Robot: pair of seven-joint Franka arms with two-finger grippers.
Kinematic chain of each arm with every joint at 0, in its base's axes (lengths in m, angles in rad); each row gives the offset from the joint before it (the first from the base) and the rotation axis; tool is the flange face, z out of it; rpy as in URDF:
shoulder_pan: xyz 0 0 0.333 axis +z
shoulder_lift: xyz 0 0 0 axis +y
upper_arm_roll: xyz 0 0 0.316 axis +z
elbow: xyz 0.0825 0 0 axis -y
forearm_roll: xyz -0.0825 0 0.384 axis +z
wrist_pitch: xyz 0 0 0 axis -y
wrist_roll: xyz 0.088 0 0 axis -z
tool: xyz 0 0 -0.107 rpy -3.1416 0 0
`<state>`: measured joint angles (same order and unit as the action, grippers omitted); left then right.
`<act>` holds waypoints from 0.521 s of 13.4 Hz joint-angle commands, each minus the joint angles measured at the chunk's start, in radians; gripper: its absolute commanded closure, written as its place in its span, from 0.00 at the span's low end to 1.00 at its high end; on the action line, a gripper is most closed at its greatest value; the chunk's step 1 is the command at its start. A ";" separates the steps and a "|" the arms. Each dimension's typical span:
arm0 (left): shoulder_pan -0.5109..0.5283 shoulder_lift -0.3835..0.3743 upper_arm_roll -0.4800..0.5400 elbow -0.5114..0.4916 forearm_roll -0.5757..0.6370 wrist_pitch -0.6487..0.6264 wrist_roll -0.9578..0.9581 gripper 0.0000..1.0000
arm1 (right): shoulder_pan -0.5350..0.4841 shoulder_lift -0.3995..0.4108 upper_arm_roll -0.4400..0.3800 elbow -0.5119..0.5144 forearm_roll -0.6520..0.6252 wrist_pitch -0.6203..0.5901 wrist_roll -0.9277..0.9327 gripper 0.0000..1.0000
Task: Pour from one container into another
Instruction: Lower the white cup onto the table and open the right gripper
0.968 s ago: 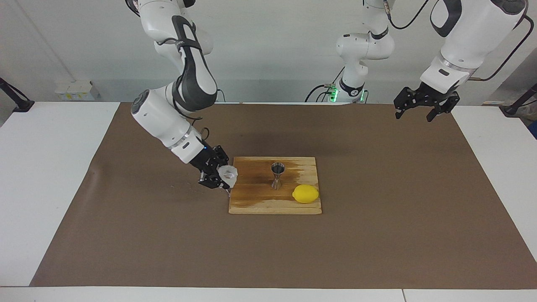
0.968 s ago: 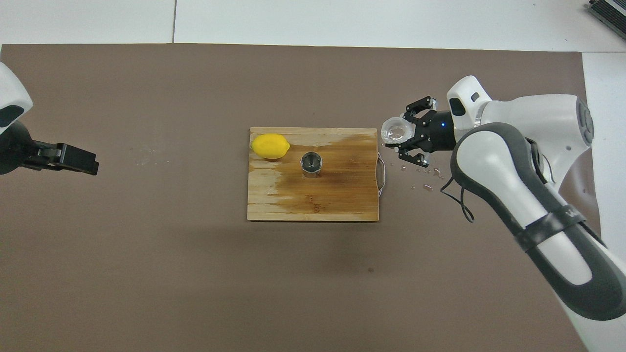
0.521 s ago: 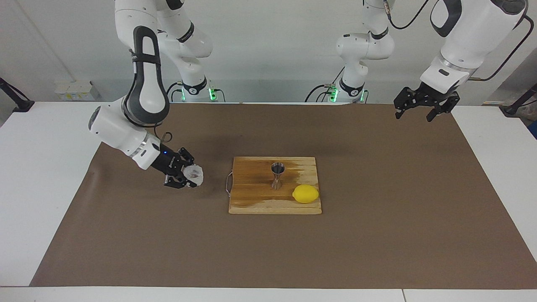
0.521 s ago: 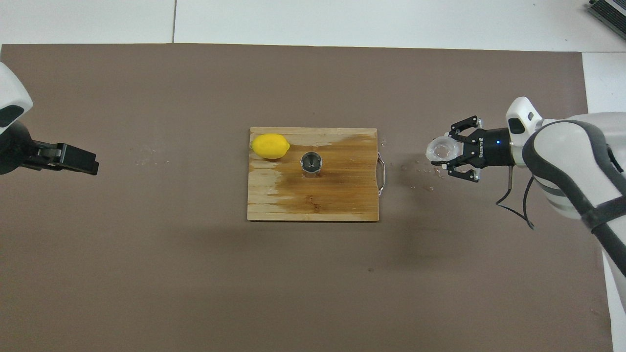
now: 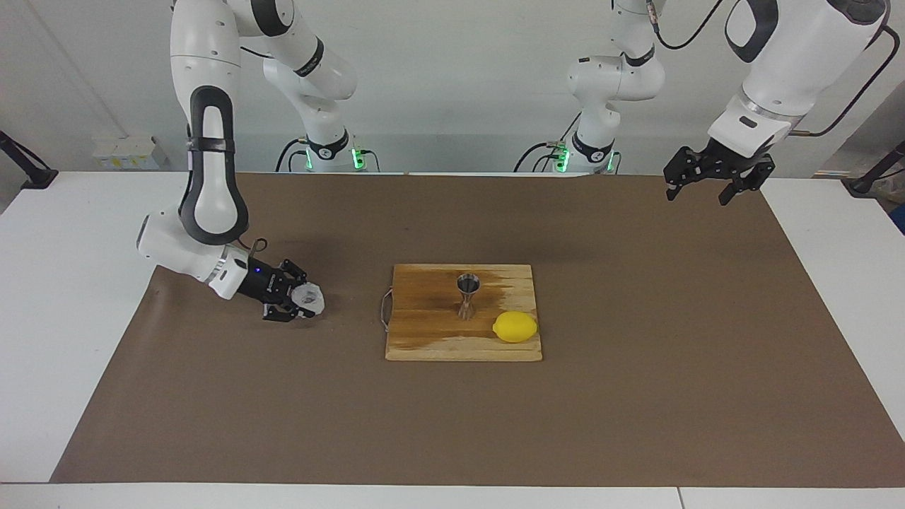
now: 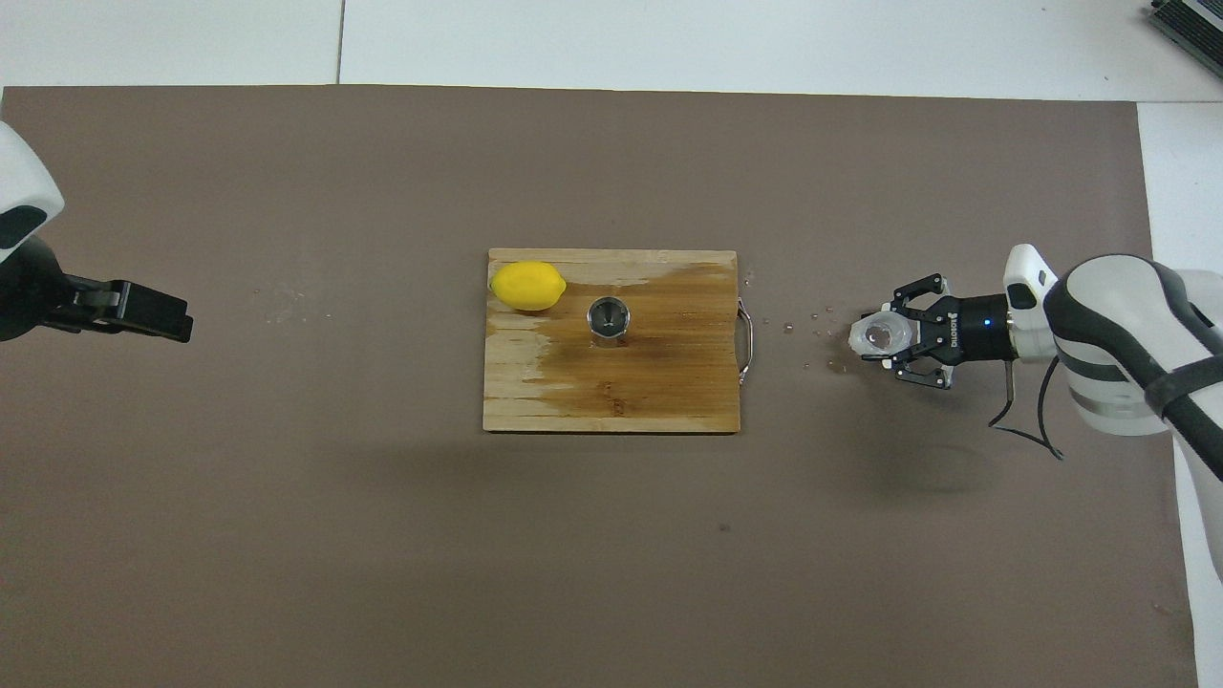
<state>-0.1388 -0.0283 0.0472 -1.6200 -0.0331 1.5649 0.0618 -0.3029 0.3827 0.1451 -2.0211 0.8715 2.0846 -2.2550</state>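
The small translucent cup [image 5: 310, 298] [image 6: 877, 333] is held upright, mouth up, in my right gripper [image 5: 302, 305] [image 6: 886, 336], which is shut on it. Cup and gripper hang low over the brown mat, beside the board toward the right arm's end of the table; I cannot tell whether the cup touches the mat. The shiny steel jigger [image 5: 466, 295] [image 6: 608, 317] stands upright on the wooden board [image 5: 424, 336] [image 6: 611, 401], apart from the cup. My left gripper [image 5: 696, 191] [image 6: 177, 321] waits open and high over the mat at the left arm's end.
A yellow lemon [image 5: 515, 326] [image 6: 526, 286] lies on the board's corner beside the jigger. Much of the board is darkened with wet. Small droplets [image 6: 812, 336] dot the mat between the board's wire handle [image 6: 746, 341] and the cup.
My right gripper has carried the cup away from the board's edge toward the right arm's end of the table and lowered it close to the mat. The left arm has not moved.
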 commanded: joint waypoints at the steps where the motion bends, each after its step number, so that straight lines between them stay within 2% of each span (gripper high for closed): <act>1: -0.002 -0.028 0.002 -0.031 0.018 0.001 -0.002 0.00 | -0.002 -0.016 0.011 -0.013 0.030 0.003 -0.020 0.01; 3: -0.002 -0.030 0.002 -0.031 0.018 0.001 -0.002 0.00 | 0.004 -0.027 0.008 -0.011 0.029 0.003 0.005 0.00; 5: -0.002 -0.030 0.002 -0.031 0.018 0.001 -0.002 0.00 | 0.025 -0.097 0.007 -0.010 -0.005 0.003 0.081 0.00; 7: -0.002 -0.030 0.002 -0.031 0.018 0.000 -0.002 0.00 | 0.044 -0.163 0.007 -0.008 -0.127 -0.003 0.240 0.00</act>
<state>-0.1388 -0.0284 0.0472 -1.6200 -0.0331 1.5649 0.0618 -0.2764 0.3124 0.1497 -2.0089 0.8306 2.0848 -2.1551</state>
